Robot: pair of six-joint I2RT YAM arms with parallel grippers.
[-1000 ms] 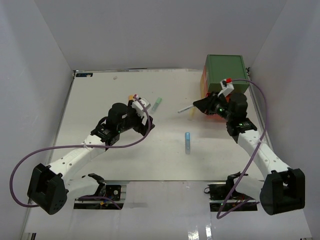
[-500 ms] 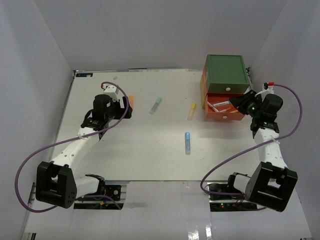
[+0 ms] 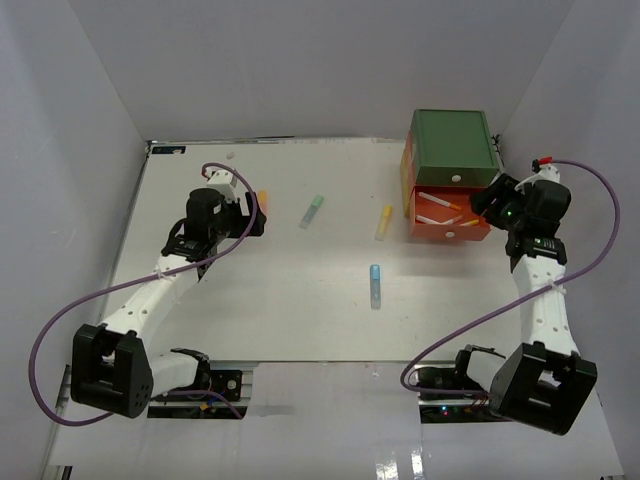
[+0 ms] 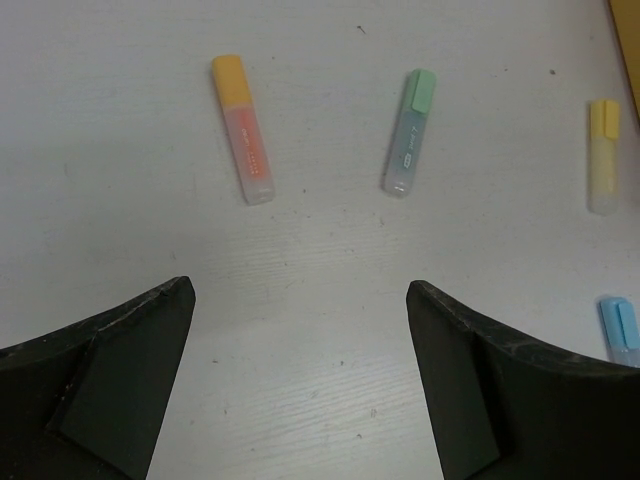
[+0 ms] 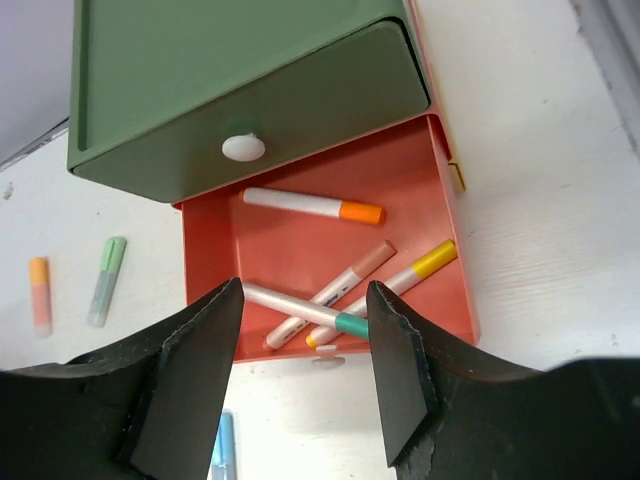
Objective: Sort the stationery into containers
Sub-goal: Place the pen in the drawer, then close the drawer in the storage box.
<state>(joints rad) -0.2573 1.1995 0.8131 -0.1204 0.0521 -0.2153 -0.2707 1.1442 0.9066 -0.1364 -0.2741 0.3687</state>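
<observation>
Orange highlighter [image 4: 243, 156] is the loose piece nearest the L gripper [image 4: 300, 290]. It lies on the table [image 3: 300, 320] just ahead of the fingertips, a bit left of the jaw centre line, cap end away. Its long axis runs approx straight out from the wrist, so the jaws would close across its narrow width w/o much wrist turn. L jaws stand wide w/ nothing btwn them. In the top view the piece sits in the left half toward the far edge, w/ bare table all round for an approach. Green highlighter [image 4: 409, 146] is well apart to its right, yellow highlighter [image 4: 603, 156] further right nearer the drawers, blue highlighter [image 3: 375, 285] mid-table toward the near edge. L arm is nearer orange and green, R arm nearer yellow. R gripper [image 5: 305, 290] hangs over the pulled-out orange-red drawer [image 5: 280, 250] at the far right corner, below the shut green drawer [image 5: 240, 90], fingers part-way apart. A teal-tipped pen [image 5: 300, 308] crosses the gap in the wrist view. It prob lies loose in the drawer beside the orange-tipped pen [image 5: 312, 205] and others, though contact w/ the pads can't be ruled out.
</observation>
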